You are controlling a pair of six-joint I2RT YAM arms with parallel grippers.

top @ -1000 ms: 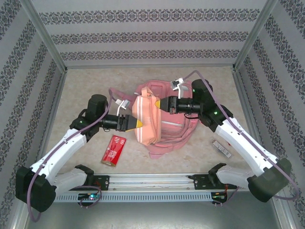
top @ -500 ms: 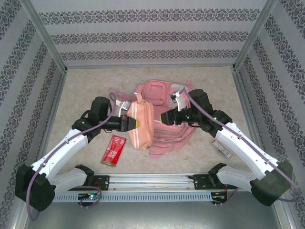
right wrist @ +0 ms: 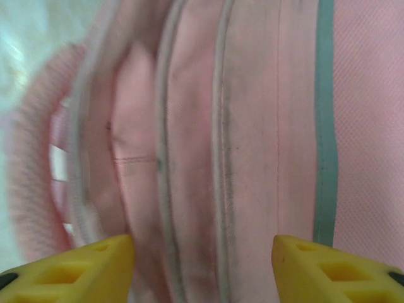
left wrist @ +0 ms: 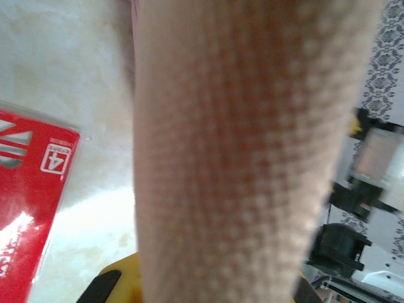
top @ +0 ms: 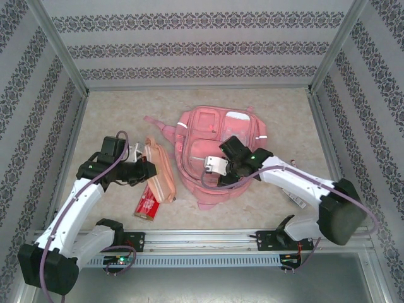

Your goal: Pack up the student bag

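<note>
Top view: the large soft pink fabric backpack [top: 218, 132] lies flat at the middle of the marbled counter [top: 113, 113]. The left pincer [top: 146, 170] grips a peach striped fabric pouch [top: 161, 182] just left of it, beside a flat red packet [top: 148, 201].

Left wrist: peach weave [left wrist: 240, 151] up close.

Right wrist: the right pincer [right wrist: 202, 265] stands wide over pink fabric [right wrist: 252, 126].

Bright, even overhead light leaves only soft shadows on the table [top: 126, 113], but the peach fabric [left wrist: 240, 126] right in front of the left pincer [left wrist: 205, 287] is badly blurred, and white glare washes out the table up and left of the left pincer.
</note>
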